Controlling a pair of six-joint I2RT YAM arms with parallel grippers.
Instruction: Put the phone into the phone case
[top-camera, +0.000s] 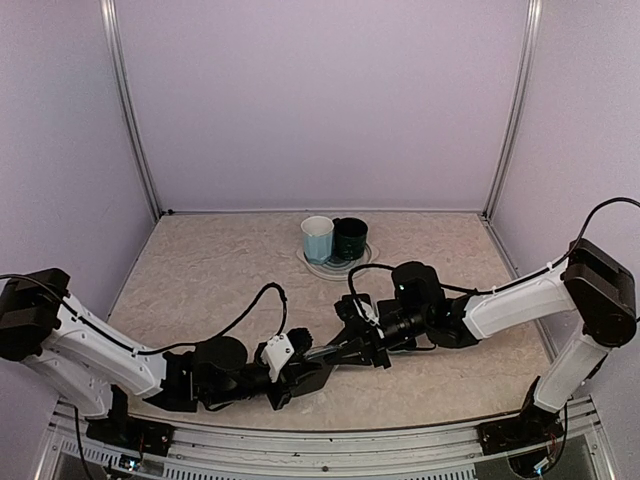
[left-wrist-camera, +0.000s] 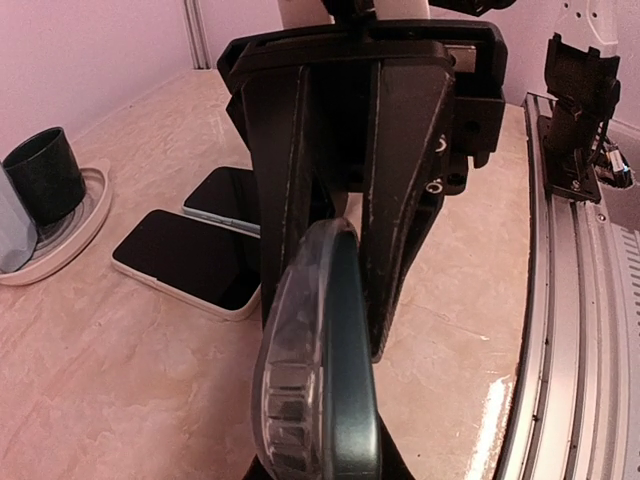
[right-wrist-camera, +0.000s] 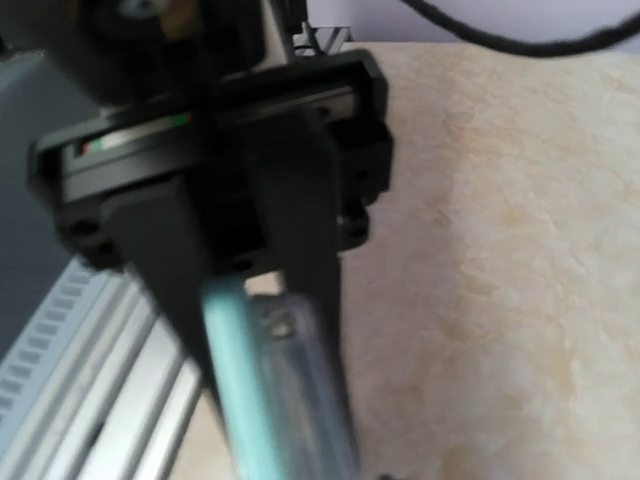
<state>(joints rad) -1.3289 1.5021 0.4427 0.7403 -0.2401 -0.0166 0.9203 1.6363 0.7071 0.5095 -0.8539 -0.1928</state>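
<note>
Two arms meet low in the middle of the overhead view, above a beige marbled table (top-camera: 220, 270).

1. Left gripper (left-wrist-camera: 338, 295): jaws drawn in tight, clamped on a phone case (left-wrist-camera: 318, 400). The case stands on edge between the fingers, showing a clear ribbed rim, with a dark teal phone against it. It fills the lower centre of the left wrist frame and is lifted off the table.

2. Right gripper (right-wrist-camera: 265, 350): jaws narrow, one black finger on each side of the teal phone and clear case. The right wrist frame is blurred, so whether the fingers press on the case cannot be told.

3. White-rimmed phone (left-wrist-camera: 185, 262): flat on the table, dark screen up, at middle left of the left wrist frame. It lies just left of the left gripper's fingers and apart from the case.

4. Second phone (left-wrist-camera: 228, 195): also flat and screen up, just above the first in the frame, its right end hidden behind the gripper. The two lie close together — whether they touch cannot be told.

5. Pale blue cup (top-camera: 318, 240) and dark green cup (top-camera: 350, 238): upright, side by side on a round white plate (top-camera: 308, 262), at the upper middle of the table in the overhead view.

6. Metal rail (left-wrist-camera: 570, 330): runs along the table's edge at the right of the left wrist frame.
</note>
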